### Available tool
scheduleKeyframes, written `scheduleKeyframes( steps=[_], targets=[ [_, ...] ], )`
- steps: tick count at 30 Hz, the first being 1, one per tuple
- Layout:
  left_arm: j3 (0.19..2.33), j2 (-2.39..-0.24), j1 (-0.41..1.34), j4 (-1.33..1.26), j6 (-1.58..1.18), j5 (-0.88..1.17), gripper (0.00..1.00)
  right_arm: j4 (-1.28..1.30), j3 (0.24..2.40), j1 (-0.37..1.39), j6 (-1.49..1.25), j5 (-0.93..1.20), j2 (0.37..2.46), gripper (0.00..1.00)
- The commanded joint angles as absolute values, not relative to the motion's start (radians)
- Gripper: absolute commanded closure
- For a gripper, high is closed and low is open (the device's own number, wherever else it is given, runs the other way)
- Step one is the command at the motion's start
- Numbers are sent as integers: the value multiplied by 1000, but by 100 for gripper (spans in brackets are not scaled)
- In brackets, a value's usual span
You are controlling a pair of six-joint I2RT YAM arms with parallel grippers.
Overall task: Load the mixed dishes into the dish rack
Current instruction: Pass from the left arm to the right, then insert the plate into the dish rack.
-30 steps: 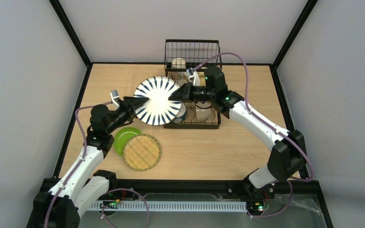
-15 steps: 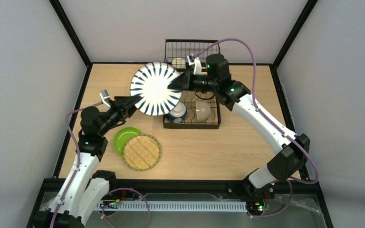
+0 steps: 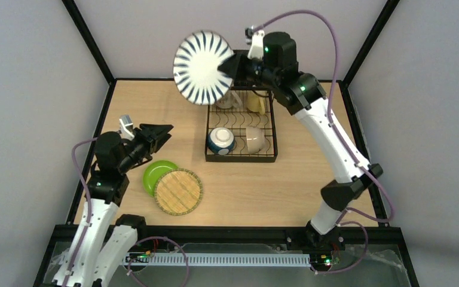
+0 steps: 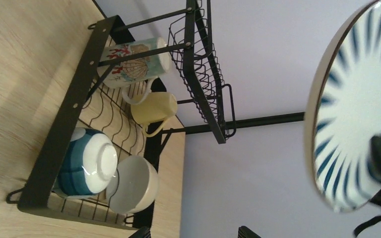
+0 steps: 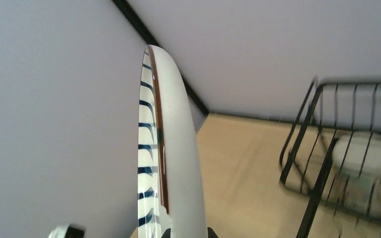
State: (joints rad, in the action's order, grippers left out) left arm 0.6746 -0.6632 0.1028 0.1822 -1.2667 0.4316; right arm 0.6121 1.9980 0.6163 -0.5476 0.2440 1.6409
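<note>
Left of centre, the left gripper (image 3: 158,134) hangs open and empty. At upper centre, the right gripper (image 3: 230,64) clamps the striped plate (image 3: 204,67) by its rim, raised above the dish rack (image 3: 241,159). It probably needs lowering upright into a slot next.

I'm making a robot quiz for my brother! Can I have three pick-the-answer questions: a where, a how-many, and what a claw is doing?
1. Where is the striped plate? A in a sink; B in the air, in the right gripper; C on the floor.
2. How many bowls are in the dish rack? A one; B two; C four.
3. Left gripper: A open, empty; B shut on a fork; C shut on a spoon.
Answers: B, pinched high above the rack; B, blue bowl and cream bowl; A, jaws spread, nothing between.
</note>
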Motion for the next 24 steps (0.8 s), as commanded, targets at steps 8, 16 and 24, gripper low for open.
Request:
scheduleKeyframes(
  steps=[8, 16, 24],
  targets=[
    [995, -860, 118, 493, -887, 263, 1, 727, 2472, 478, -367, -59, 1895, 100],
    [1087, -1043, 119, 544, -753, 233, 1, 701, 2465, 438, -220, -262, 1964, 100],
    [1067, -1081, 118, 552, -693, 186, 1, 619, 2455, 437, -141, -422, 1985, 100]
  ],
)
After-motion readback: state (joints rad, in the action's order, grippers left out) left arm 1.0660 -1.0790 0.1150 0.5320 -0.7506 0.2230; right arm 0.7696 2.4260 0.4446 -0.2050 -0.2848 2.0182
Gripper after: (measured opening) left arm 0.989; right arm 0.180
